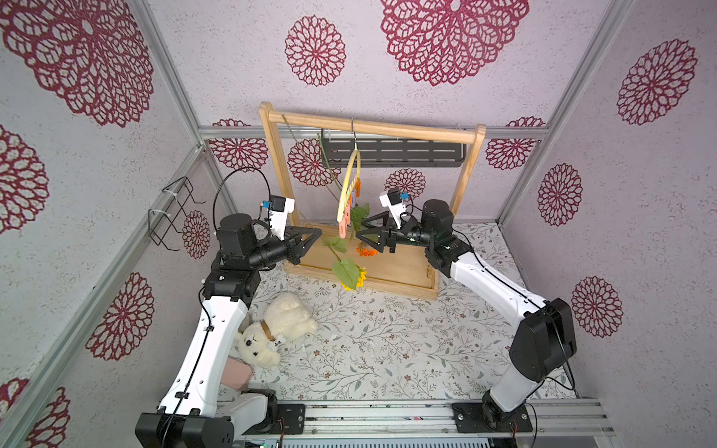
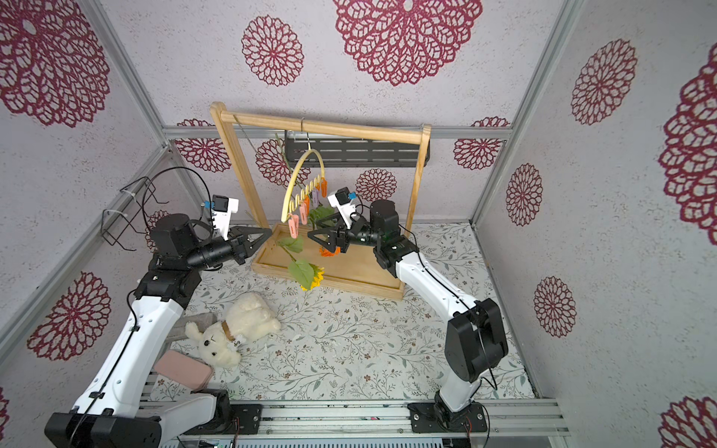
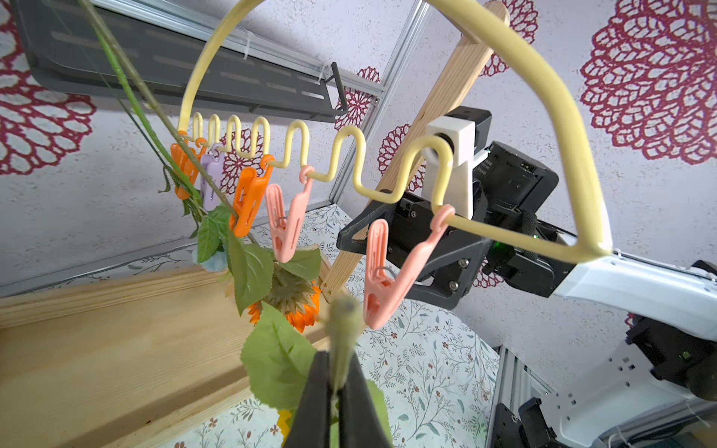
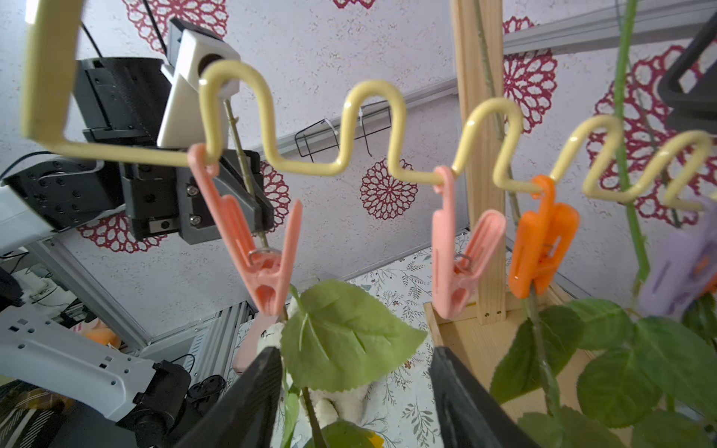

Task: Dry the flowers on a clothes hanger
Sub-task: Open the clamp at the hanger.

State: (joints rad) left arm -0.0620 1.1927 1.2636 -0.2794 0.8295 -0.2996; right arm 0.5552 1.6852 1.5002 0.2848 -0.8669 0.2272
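At end pink clothespin (image 4: 267, 271): left hand (image 3: 341, 374) clamps sunflower stem (image 3: 343, 329); right hand (image 4: 355, 351), jaws apart, should pinch it open first.

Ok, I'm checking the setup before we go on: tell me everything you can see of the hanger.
The hanger is thin and pale yellow, likely coated wire, with an arched top and a wavy bottom bar. Its metal hook sits over the wooden rail, so it hangs free. Five pins hook into the bar's dips: two pink pins, two orange pins and one lilac pin. Orange and lilac seem to grip stems; the pink look empty.
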